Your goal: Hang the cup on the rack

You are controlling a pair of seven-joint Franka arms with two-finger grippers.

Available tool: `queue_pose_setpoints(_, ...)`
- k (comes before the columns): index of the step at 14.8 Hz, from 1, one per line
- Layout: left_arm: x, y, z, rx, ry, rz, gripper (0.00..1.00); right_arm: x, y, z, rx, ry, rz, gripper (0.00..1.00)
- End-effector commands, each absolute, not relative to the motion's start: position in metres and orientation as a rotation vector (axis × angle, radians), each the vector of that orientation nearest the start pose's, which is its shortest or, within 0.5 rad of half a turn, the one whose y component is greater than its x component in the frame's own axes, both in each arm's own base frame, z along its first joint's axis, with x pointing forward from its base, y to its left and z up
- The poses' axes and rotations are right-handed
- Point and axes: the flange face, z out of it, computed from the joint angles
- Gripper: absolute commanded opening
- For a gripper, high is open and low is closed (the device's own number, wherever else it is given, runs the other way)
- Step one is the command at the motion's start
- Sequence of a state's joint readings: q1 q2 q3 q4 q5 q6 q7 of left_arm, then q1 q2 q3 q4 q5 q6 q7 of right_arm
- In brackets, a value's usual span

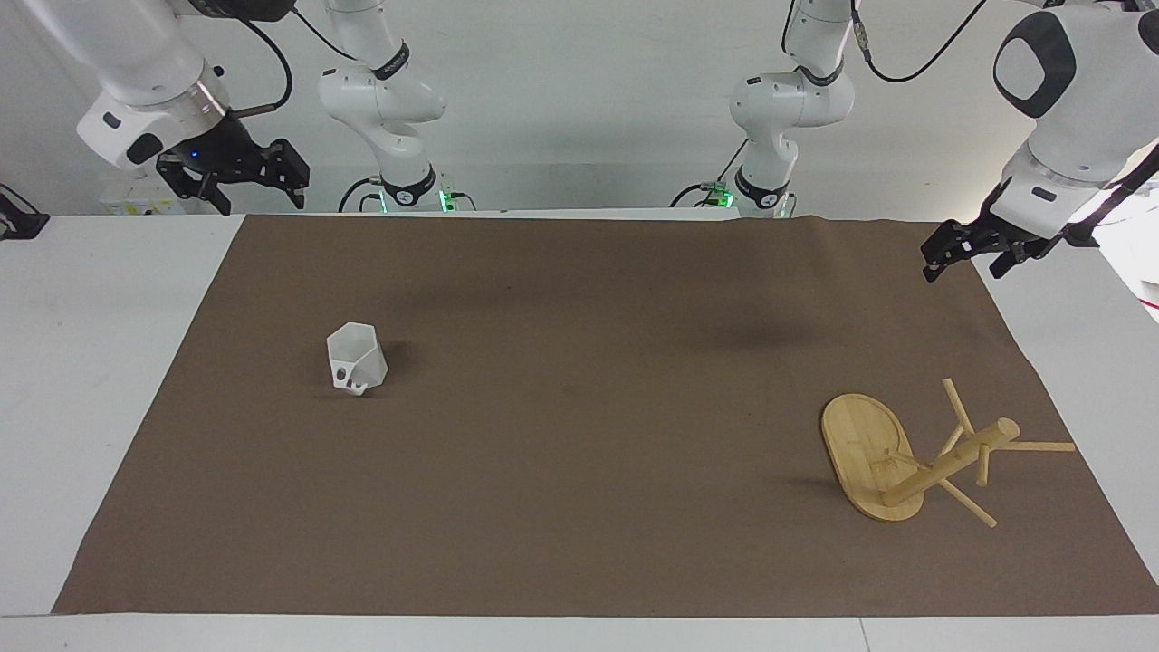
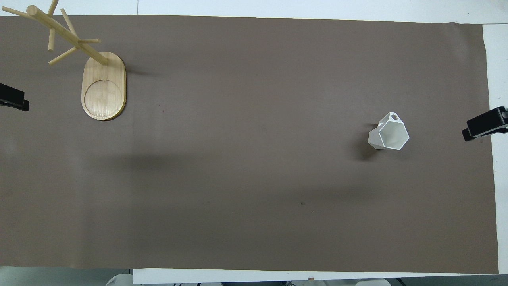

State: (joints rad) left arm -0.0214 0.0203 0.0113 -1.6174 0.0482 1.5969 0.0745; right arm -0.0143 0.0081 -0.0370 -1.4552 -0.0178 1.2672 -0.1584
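I see the cup (image 1: 356, 359) upright on the brown mat (image 1: 579, 299) toward the right arm's end, and the rack (image 1: 914, 457) (standing) near the left arm's end. Left gripper (image 1: 967, 257) and right gripper (image 1: 237, 181) hang raised at the table's edges, fingers apart, empty.

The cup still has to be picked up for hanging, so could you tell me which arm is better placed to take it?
Probably the right. The cup stands toward the right arm's end of the brown cloth; the right gripper hangs there with open jaws. The left gripper waits above the rack's end.
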Motion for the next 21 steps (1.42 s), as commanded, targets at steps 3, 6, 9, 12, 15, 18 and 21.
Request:
queue_pose_setpoints(3, 0.555, 0.002, 0.593, -3.072, 0.133, 0.067, 1.0, 0.52, -0.027, 0.651, -3.14, -0.141, 0.296, 0.99)
queue_pose_setpoints(6, 0.555, 0.002, 0.594, -3.072, 0.133, 0.065, 1.0, 0.517, -0.029, 0.649, -3.121, -0.15, 0.304, 0.99)
queue_pose_setpoints(9, 0.555, 0.002, 0.594, -3.072, 0.133, 0.065, 1.0, 0.512, -0.029, 0.643, -3.09, -0.342, 0.313, 0.99)
queue_pose_setpoints(12, 0.555, 0.002, 0.593, -3.072, 0.133, 0.065, 1.0, 0.525, -0.068, 0.62, -2.945, -0.86, 0.148, 0.99)
queue_pose_setpoints(15, 0.555, 0.002, 0.593, -3.072, 0.133, 0.067, 1.0, 0.533, -0.136, 0.548, -2.587, -1.073, -0.13, 0.99)
queue_pose_setpoints(18, 0.555, 0.002, 0.594, -3.072, 0.133, 0.065, 1.0, 0.541, -0.183, 0.502, -2.369, -1.208, -0.295, 0.99)
queue_pose_setpoints(21, 0.555, 0.002, 0.594, -3.072, 0.133, 0.065, 1.0, 0.537, -0.254, 0.4, -2.059, -1.296, -0.544, 0.99)
